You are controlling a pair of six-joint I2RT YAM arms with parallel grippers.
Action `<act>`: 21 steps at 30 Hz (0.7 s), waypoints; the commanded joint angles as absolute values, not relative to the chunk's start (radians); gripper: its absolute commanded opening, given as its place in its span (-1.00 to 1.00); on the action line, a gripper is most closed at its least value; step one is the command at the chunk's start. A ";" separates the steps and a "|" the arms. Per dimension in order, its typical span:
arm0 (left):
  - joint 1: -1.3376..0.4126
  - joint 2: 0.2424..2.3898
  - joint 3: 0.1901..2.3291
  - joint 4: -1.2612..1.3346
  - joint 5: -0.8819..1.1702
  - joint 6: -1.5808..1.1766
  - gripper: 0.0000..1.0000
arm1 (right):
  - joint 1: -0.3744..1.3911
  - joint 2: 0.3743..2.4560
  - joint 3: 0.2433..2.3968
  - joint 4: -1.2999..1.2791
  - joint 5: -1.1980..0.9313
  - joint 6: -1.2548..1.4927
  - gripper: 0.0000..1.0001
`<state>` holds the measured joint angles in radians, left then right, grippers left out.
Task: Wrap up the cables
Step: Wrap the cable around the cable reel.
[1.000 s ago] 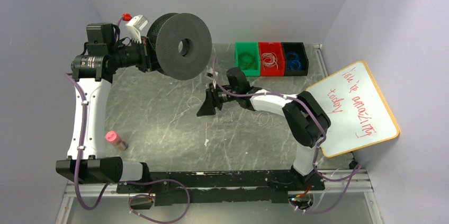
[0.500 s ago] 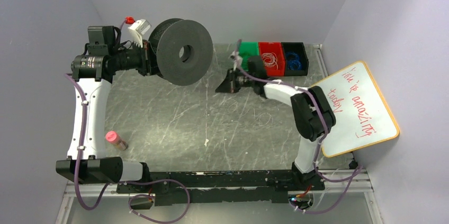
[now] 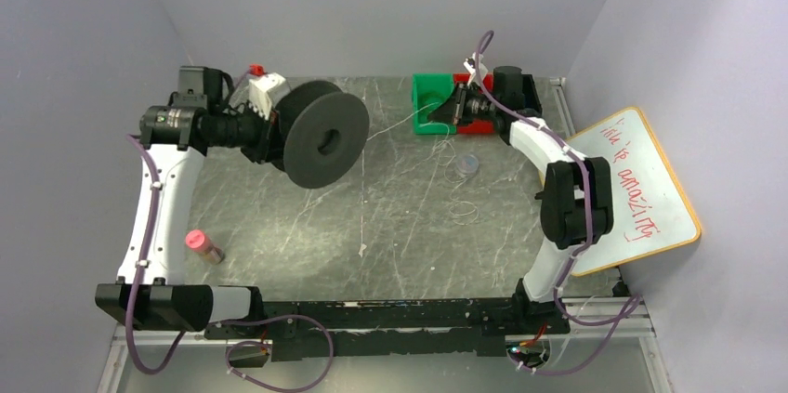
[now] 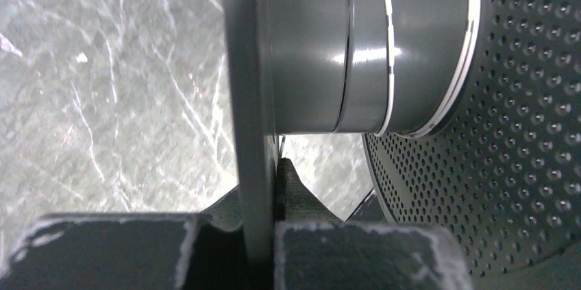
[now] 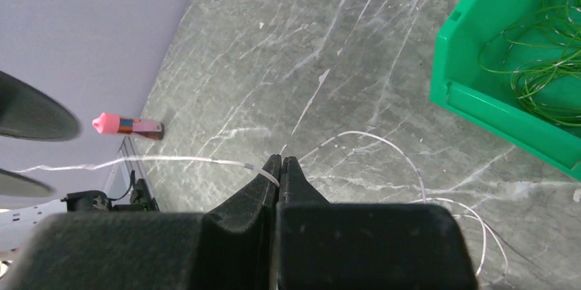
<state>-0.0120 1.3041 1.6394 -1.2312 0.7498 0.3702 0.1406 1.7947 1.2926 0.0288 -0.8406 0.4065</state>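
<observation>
left gripper (image 4: pixel 264 201): clenched on the flange of the black spool (image 3: pixel 321 137), a pinch only the left wrist view shows | right gripper (image 5: pixel 281 166): nipped shut on the cable (image 5: pixel 171 160), clear in the right wrist view, too small from above | cable: runs left from those fingertips toward the spool, loose loops on the table (image 3: pixel 279 216) near the green bin (image 5: pixel 479 91), far right
</observation>
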 commanded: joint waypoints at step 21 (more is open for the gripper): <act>-0.357 1.477 1.454 -0.870 -0.145 0.131 -0.95 | 0.379 1.658 1.545 -0.111 -1.152 0.332 -1.00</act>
<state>-0.3538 1.4536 1.3949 -0.9459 -0.0383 0.2363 0.2783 1.7149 1.5387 -0.1715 -1.0470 0.3626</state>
